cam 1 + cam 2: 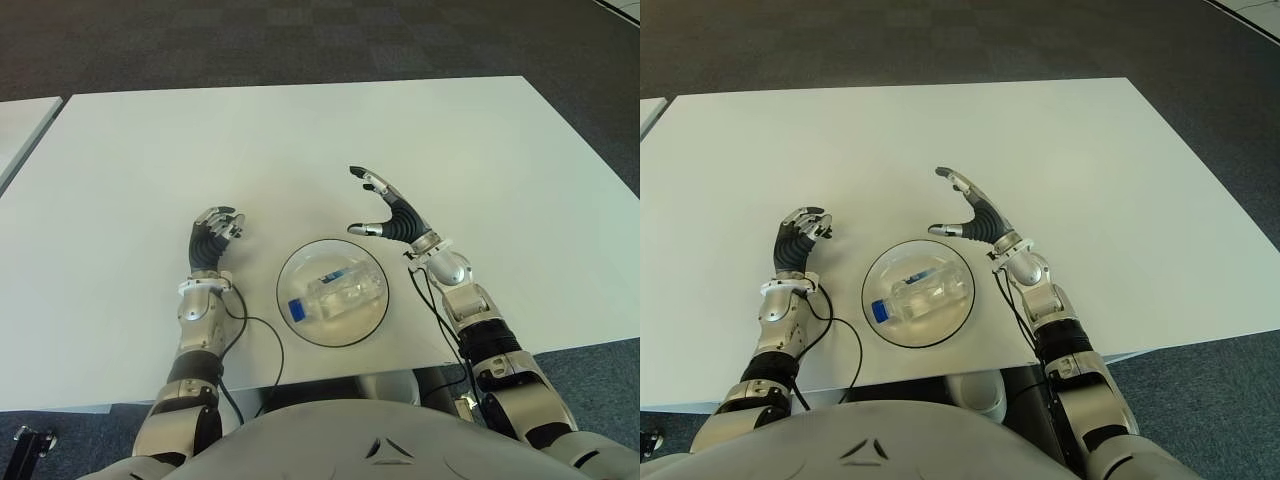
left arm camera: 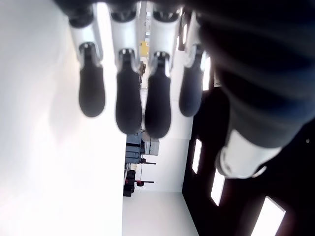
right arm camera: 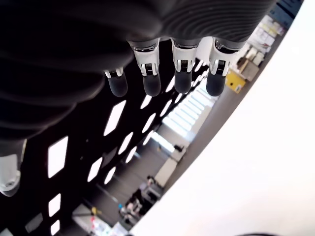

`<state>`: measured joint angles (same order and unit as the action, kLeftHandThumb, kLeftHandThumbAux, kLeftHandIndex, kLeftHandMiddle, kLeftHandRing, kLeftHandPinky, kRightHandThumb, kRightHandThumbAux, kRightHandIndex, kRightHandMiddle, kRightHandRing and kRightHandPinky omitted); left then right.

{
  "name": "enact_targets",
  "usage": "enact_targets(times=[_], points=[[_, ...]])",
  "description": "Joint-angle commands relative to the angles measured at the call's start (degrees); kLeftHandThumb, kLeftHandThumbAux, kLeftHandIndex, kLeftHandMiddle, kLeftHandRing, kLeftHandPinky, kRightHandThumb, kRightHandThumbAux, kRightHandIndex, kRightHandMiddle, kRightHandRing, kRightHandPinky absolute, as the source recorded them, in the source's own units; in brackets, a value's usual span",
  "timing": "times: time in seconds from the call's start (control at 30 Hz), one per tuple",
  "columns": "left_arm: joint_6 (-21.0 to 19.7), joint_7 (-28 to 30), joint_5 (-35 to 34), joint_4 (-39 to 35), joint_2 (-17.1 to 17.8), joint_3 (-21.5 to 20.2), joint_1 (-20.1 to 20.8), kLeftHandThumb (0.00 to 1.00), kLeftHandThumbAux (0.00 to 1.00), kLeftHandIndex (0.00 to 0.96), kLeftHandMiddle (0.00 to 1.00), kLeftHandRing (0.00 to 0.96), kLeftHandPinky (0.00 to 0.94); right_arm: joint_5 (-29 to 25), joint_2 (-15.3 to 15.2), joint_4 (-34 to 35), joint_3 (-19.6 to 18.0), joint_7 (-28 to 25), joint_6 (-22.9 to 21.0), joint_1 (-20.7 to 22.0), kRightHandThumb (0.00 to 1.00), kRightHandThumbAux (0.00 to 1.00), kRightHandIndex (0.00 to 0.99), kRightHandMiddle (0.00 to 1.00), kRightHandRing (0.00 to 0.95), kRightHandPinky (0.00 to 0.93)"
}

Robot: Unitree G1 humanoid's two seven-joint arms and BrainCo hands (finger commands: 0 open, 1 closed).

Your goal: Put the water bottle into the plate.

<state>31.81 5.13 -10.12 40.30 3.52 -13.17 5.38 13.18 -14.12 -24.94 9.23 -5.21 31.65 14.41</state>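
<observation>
A clear water bottle with a blue cap lies on its side inside the round glass plate, near the front edge of the white table. My right hand hovers just behind and to the right of the plate, fingers spread and holding nothing. My left hand shows to the left of the plate, apart from it. Its fingers are curled and hold nothing.
Black cables run from my left wrist across the table's front edge beside the plate. A second white table stands at the far left. Dark carpet lies beyond the table's far edge.
</observation>
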Motion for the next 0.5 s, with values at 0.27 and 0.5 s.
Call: enact_targets(times=[0.27, 0.5], points=[[-2.11, -1.0, 0.67, 1.23, -0.26, -0.07, -2.05, 0.708, 0.711, 0.435, 0.61, 0.596, 0.58, -1.56, 4.56, -12.76, -3.66, 7.71, 6.24, 2.14, 0.014, 0.656, 0.004, 0.035, 0.059, 0.203], [-1.93, -1.53, 1.17, 0.49, -0.38, 0.14, -2.33, 0.708, 0.711, 0.435, 0.601, 0.586, 0.563, -6.28, 6.34, -21.98, -7.59, 8.23, 11.74, 3.91, 0.082, 0.704, 0.102, 0.21, 0.235, 0.346]])
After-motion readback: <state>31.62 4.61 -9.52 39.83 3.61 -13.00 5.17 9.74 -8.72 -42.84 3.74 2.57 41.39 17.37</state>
